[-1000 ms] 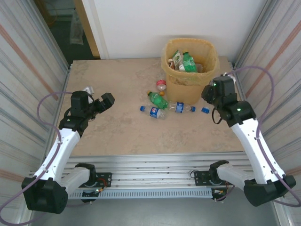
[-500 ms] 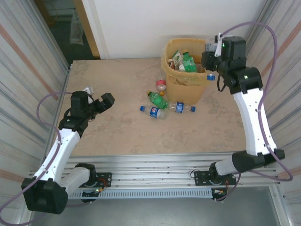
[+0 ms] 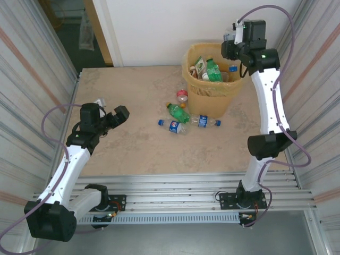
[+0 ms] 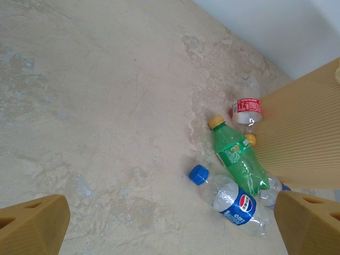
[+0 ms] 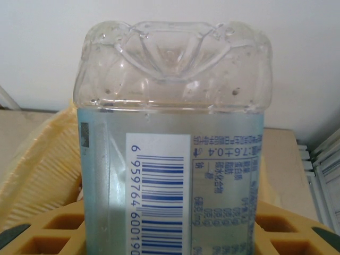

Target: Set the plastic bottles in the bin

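A clear bottle [image 5: 172, 159] with a barcode label sits between the fingers of the right gripper [image 3: 231, 57], which is partly closed around it, above the far right rim of the bin [image 3: 212, 96]. More bottles [image 3: 212, 69] lie inside the bin. On the table [image 3: 133, 90], near the bin's front, lie a green bottle [image 3: 178, 111], two blue-labelled ones and a red-labelled one. The left gripper [image 3: 113, 116] hangs wide open and empty over the table's left side.

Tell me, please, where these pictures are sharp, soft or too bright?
Top external: even light, soft shadows, the bin sharp. Left wrist: the green bottle sharp, the near fingers slightly soft. Right wrist: the clear bottle close, its barcode readable; the wall behind bright.
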Tool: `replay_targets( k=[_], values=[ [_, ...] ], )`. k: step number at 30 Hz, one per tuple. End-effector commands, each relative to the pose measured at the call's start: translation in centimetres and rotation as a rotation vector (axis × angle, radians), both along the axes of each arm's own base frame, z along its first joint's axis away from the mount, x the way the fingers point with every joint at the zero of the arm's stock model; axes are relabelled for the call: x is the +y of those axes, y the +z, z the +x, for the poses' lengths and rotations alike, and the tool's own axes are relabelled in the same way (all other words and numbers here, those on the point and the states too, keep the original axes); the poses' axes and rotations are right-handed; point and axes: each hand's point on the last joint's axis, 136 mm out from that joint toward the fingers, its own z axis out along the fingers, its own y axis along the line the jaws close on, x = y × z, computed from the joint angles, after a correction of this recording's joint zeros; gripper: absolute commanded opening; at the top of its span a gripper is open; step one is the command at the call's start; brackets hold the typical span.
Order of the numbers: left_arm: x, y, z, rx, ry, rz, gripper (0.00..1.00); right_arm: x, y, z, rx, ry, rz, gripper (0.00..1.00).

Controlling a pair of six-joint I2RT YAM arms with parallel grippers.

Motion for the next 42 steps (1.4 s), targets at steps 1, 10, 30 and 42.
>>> replay_targets(
  k=[1, 10, 30, 42],
  values=[
    [0.6, 1.3, 0.1, -0.031, 0.018, 0.012, 0.99, -0.7, -1.8, 0.3, 0.061, 0.004, -0.053, 0.47],
    [0.5, 1.3, 0.1, -0.03, 0.016, 0.006, 0.99, -2.4, -6.3, 0.9, 0.188, -0.055, -0.121, 0.54],
    [0.3, 1.2, 0.1, -0.029, 0.013, -0.002, 0.99, 0.4, -5.4, -0.1, 0.176, 0.003, -0.078, 0.63],
    [0.4, 0.9, -0.2, -0.024, 0.016, 0.0, 0.99, 4.6, -8.4, -0.1, 0.218, 0.073, -0.114, 0.47]
  ],
)
